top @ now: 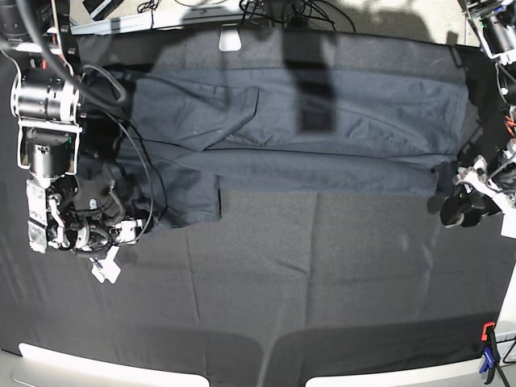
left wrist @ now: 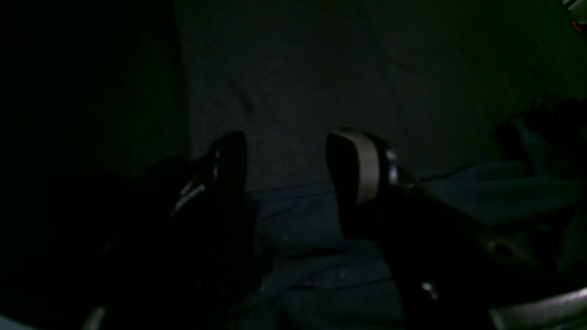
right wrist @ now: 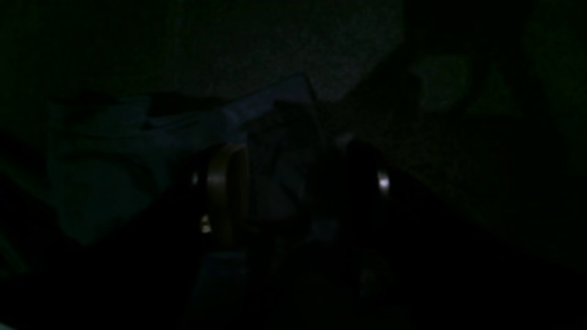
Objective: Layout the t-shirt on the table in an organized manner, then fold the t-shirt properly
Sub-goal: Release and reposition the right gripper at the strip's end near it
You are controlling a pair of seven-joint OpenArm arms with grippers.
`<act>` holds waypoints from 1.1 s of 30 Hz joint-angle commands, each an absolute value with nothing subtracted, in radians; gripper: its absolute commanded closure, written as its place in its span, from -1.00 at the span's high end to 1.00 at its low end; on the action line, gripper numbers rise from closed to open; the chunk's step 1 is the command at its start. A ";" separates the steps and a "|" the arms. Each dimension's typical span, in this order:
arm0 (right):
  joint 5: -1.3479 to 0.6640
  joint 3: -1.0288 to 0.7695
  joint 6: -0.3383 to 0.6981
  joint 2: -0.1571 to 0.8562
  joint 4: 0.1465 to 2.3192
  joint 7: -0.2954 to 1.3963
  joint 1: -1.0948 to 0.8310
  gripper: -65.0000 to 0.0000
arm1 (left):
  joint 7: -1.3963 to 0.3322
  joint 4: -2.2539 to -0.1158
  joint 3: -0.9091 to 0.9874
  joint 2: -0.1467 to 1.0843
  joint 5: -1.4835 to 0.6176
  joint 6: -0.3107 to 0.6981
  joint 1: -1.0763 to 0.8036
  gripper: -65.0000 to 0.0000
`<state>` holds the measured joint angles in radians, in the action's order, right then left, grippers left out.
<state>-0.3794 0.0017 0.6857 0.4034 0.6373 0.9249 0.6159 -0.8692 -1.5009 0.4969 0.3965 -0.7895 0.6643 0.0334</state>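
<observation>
You have no brand or printed writing to read anywhere here; the one label-like thing, a small white tag (top: pixel 106 268) hanging off the right arm's wrist hardware, is too small to make out.

Your t-shirt (top: pixel 322 133) lies spread lengthwise across the far half of the table (top: pixel 322 266), a long dark charcoal band, smoother and slightly bluer than the matte, faintly creased black cloth under it. A long fold ridge runs along its near edge, and one sleeve-like flap (top: pixel 187 197) hangs toward you at the base view's left. Shadows fall across its middle.

Your left gripper (left wrist: pixel 286 158) sits at the shirt's end on the base view's right. In its wrist view the two rounded fingers stand well apart, one showing a pale flat pad (left wrist: pixel 367 165), with open table cloth visible between them and nothing clasped; rumpled bluish shirt fabric lies just below the tips.

Your right gripper (right wrist: pixel 298 183) is at the opposite end, beside the flap. Its wrist view is very dark: you see two fingers parted, a brownish-edged one (right wrist: pixel 227 188) and a dim one with a bright glint, with folded shirt cloth between and behind them. You cannot tell whether that cloth is pinched or merely lying there.

A red-orange clamp (top: pixel 488 330) grips the near corner.
</observation>
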 commanded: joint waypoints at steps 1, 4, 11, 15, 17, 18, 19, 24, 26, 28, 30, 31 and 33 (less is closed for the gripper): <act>-0.366 0.020 0.698 0.407 0.640 0.960 0.634 -0.19 | -0.848 -1.518 0.502 0.416 -0.812 0.670 0.049 -0.10; -0.370 0.088 0.698 0.407 0.640 0.969 0.634 -0.46 | -0.848 -1.518 0.502 0.416 -0.812 0.670 0.049 -0.10; -0.383 0.183 0.698 0.407 0.643 0.968 0.634 -0.85 | -0.849 -1.518 0.502 0.416 -0.812 0.670 0.049 -0.10; -0.429 0.183 0.698 0.411 0.677 0.969 0.634 -0.92 | -0.852 -1.518 0.502 0.416 -0.809 0.670 0.049 -0.10; -0.428 0.183 0.698 0.414 0.709 0.969 0.634 -0.92 | -0.852 -1.518 0.502 0.416 -0.783 0.670 0.049 -0.10; -0.425 0.183 0.698 0.416 0.727 0.969 0.634 -0.94 | -0.852 -1.518 0.502 0.416 -0.770 0.669 0.049 -0.10; -0.422 0.183 0.698 0.418 0.745 0.970 0.634 -0.94 | -0.852 -1.518 0.502 0.416 -0.761 0.669 0.049 -0.10; -0.422 0.183 0.698 0.434 0.831 0.971 0.633 -0.98 | -0.852 -1.518 0.502 0.416 -0.760 0.643 0.049 -0.10; -0.423 0.183 0.698 0.442 0.870 0.976 0.628 -1.00 | -0.852 -1.518 0.502 0.416 -0.760 0.643 0.049 -0.10; -0.427 0.183 0.698 0.449 0.914 0.994 0.621 -1.00 | -0.847 -1.518 0.502 0.416 -0.760 0.643 0.050 -0.10; -0.431 0.183 0.698 0.453 0.964 1.022 0.611 -1.00 | -0.840 -1.518 0.502 0.416 -0.760 0.643 0.049 -0.10; -0.440 0.183 0.698 0.456 0.995 1.039 0.601 -1.00 | -0.840 -1.518 0.502 0.416 -0.760 0.643 0.050 -0.10; -0.479 0.181 0.698 0.467 1.078 1.057 0.570 -1.00 | -0.837 -1.518 0.502 0.416 -0.760 0.643 0.049 -0.10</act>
